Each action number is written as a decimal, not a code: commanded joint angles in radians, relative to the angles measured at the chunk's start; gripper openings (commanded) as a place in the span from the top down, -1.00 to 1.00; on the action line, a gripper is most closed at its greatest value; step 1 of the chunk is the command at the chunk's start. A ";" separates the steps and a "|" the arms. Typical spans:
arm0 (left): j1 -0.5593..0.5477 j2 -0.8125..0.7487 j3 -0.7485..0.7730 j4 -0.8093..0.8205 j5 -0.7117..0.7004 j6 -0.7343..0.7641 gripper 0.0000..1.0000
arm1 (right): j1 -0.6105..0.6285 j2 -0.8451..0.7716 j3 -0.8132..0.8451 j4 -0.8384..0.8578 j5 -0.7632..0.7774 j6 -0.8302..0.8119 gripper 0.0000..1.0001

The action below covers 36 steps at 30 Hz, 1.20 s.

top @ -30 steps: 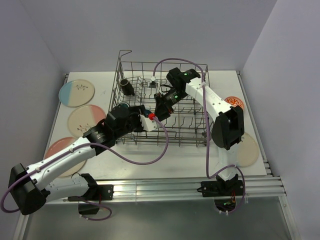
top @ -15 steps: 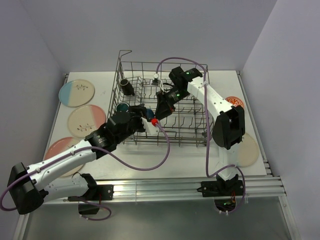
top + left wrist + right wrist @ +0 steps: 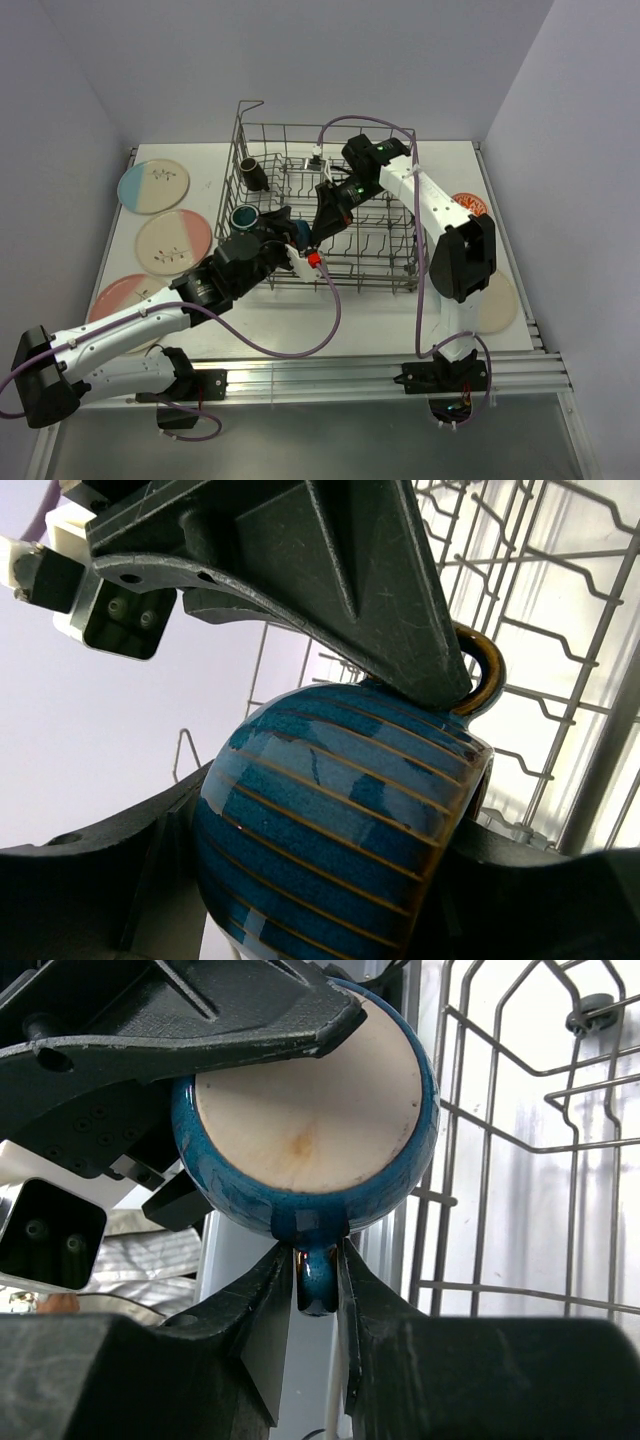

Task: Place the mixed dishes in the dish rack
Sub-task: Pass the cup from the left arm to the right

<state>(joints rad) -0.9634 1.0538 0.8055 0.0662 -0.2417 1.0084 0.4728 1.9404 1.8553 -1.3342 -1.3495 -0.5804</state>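
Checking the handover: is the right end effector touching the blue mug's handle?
Touching. Right wrist view shows the right end effector closed against both sides of the blue mug's handle.

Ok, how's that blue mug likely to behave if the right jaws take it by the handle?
Glazed, rounded blue mug: probably slick and rigid, breakable if dropped. Held only by its thin handle, the body would hang off-centre, so it may swing or pivot.
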 commanded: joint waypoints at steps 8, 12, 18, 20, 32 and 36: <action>-0.037 0.011 0.055 0.064 -0.060 0.042 0.99 | 0.066 -0.147 -0.039 -0.109 -0.266 0.034 0.68; -0.043 0.014 0.061 0.069 -0.061 0.029 1.00 | 0.070 -0.149 -0.038 -0.109 -0.258 0.010 0.50; -0.066 0.012 0.069 0.075 -0.074 0.018 1.00 | 0.070 -0.139 -0.047 -0.109 -0.231 -0.004 0.24; -0.070 0.012 0.073 0.070 -0.077 0.018 0.99 | 0.070 -0.132 -0.048 -0.109 -0.231 -0.003 0.19; -0.077 0.009 0.087 0.070 -0.082 0.018 1.00 | 0.070 -0.104 -0.059 -0.109 -0.172 -0.025 -0.03; -0.081 0.009 0.095 0.064 -0.082 0.016 1.00 | 0.067 -0.093 -0.070 -0.109 -0.160 -0.041 -0.10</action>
<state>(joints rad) -1.0328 1.0538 0.8326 0.0319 -0.3370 1.0344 0.4885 1.8721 1.7905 -1.3273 -1.3739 -0.6025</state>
